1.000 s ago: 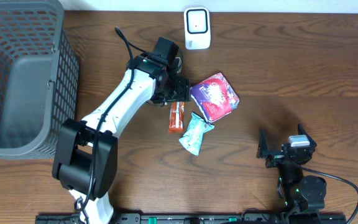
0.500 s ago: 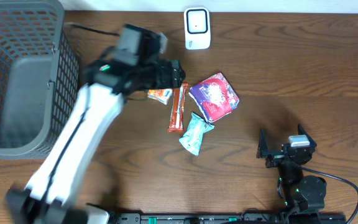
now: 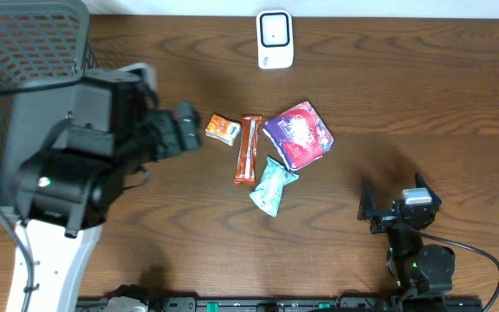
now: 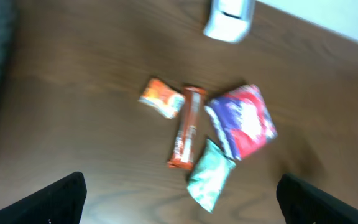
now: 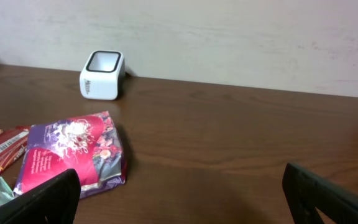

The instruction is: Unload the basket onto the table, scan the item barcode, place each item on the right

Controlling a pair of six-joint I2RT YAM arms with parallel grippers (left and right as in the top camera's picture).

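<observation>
Orange snack packet [image 4: 161, 98] lies on the tabletop [image 4: 73, 124] ahead of the left tool [image 4: 182, 196], spread wide, empty; right tool [image 5: 182, 193] likewise gapes empty.

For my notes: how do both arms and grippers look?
The left arm has white shells, black joints, a green dot and thin black cables. The right arm is black, with a pale block, green lights and a black cable. The left gripper and right gripper are black.
</observation>
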